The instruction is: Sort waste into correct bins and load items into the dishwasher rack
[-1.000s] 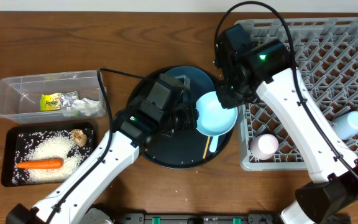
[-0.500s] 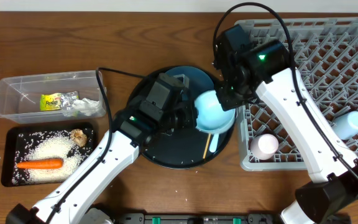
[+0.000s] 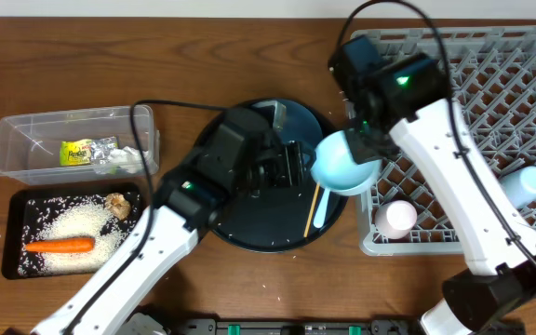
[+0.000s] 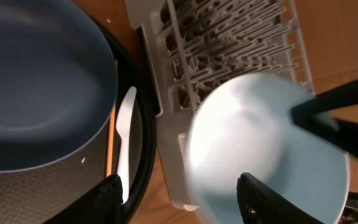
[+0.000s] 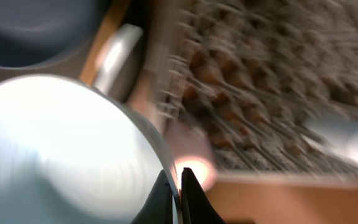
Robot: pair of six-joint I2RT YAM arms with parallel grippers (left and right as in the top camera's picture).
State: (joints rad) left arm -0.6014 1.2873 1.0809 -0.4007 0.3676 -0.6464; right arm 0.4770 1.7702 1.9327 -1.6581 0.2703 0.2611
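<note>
My right gripper is shut on the rim of the light-blue bowl, which hangs tilted over the rack's left edge. My left gripper stands open just left of the bowl, touching nothing. The dark-blue plate lies on the round black tray. Beside it are the pale-blue utensil and the chopstick. The grey dishwasher rack holds a pink cup and a light-blue cup.
At the left, the clear tub holds the wrapper and tissue. Below it, the shallow black tray holds rice, a carrot and a garlic bulb.
My left gripper has opened and let go of the bowl. My right arm has carried the bowl to the right, toward the rack.
</note>
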